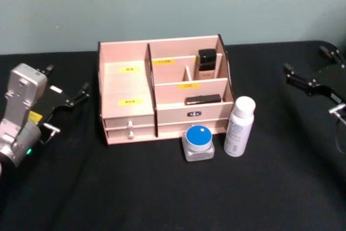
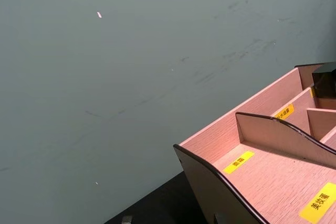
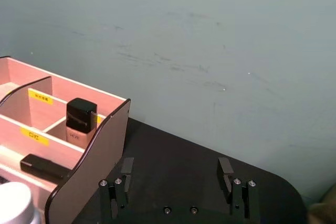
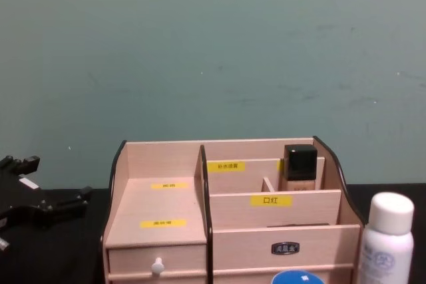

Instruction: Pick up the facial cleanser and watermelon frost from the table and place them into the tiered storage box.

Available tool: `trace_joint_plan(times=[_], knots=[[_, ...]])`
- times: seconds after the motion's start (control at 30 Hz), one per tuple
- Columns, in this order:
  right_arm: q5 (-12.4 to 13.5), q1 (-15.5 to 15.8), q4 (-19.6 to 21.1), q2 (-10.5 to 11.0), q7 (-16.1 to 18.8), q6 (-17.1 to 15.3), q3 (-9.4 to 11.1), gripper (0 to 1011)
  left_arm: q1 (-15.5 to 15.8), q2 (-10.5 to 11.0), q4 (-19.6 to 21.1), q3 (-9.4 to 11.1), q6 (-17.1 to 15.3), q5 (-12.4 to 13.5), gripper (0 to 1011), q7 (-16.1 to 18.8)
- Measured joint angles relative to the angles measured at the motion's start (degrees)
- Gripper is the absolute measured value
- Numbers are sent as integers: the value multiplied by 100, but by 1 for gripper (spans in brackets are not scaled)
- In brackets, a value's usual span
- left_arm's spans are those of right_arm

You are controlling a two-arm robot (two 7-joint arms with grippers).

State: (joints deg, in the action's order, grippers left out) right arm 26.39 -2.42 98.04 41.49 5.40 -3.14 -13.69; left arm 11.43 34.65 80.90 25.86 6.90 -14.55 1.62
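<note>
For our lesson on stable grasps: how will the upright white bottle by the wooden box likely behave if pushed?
The white bottle stands tall on a narrow base, so a high push would probably tip it. Being round, it might then roll. Its smooth sides may slip.

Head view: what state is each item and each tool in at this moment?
tiered storage box: upright, drawers shut.
white bottle: upright, capped, on the table outside the box.
blue-lidded jar: lid on, on the table.
dark-capped bottle: upright in a rear compartment.
left tool: open, empty.
right tool: open, empty.
</note>
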Motion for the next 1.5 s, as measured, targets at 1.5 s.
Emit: trace_joint_plan(times=[1.5], knots=[[353,1406,1467,367,1095,-1158,494,1002,0,0,0,0,0,0,1009,0]])
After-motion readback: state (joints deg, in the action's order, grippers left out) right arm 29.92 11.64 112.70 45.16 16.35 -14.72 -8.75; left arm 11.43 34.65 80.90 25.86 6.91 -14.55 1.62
